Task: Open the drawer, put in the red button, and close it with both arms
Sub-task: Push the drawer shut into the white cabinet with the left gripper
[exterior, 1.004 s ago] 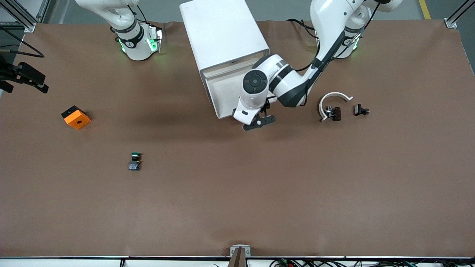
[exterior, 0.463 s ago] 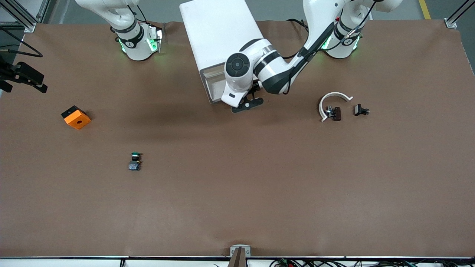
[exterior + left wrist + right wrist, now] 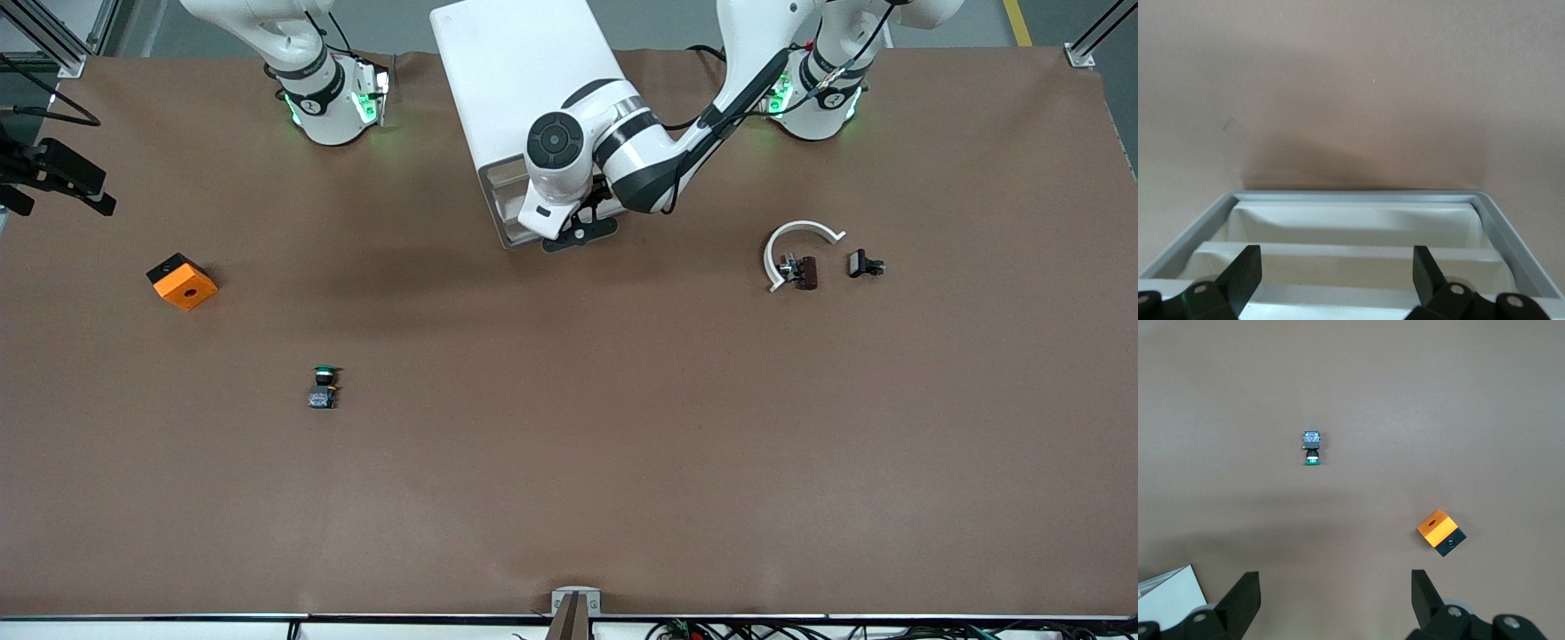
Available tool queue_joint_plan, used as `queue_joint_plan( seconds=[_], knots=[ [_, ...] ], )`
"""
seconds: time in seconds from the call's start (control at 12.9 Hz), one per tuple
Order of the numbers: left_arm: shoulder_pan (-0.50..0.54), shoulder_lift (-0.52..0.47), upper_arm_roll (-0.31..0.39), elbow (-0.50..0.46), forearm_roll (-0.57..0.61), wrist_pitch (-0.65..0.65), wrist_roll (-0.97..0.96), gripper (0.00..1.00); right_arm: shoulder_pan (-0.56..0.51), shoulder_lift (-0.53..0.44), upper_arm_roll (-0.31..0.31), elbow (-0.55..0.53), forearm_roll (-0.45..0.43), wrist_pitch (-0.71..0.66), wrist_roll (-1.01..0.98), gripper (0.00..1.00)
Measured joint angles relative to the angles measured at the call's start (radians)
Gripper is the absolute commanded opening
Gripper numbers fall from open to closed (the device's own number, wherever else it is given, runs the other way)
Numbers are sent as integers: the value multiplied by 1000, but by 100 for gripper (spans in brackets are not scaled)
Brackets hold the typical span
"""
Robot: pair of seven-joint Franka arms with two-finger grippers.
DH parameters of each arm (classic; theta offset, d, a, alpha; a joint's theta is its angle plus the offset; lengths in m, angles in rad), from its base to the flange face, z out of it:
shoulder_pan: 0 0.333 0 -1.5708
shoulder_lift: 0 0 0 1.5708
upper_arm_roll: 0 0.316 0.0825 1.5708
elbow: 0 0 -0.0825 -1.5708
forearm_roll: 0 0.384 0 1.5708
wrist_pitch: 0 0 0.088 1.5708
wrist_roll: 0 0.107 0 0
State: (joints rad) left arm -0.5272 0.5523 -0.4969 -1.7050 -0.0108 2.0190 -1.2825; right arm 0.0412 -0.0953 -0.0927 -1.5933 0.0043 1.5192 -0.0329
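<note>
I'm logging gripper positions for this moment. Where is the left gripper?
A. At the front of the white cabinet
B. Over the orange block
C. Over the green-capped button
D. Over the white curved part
A: the left gripper sits at the white cabinet front, fingers open over its drawer fronts.

- A robotics lab or test cell, not a home.
- Two white arms [image 3: 640, 160] are bolted at the table's [image 3: 569, 498] far edge, green lights glowing at their bases.
- Brown matting covers the whole table.
- Aluminium frame posts [image 3: 1089, 44] stand at the corners.
- Cables [image 3: 800, 629] trail along the near edge.
- A camera mount [image 3: 573, 613] sits at the near edge.
</note>
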Motion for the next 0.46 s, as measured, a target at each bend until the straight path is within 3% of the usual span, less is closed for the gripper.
queue_joint_plan(
  seconds=[0.46],
  knots=[
    [6,2,-1,7,-71,1,-1,100,4,0,3,-3,9,-7,21,100]
  ],
)
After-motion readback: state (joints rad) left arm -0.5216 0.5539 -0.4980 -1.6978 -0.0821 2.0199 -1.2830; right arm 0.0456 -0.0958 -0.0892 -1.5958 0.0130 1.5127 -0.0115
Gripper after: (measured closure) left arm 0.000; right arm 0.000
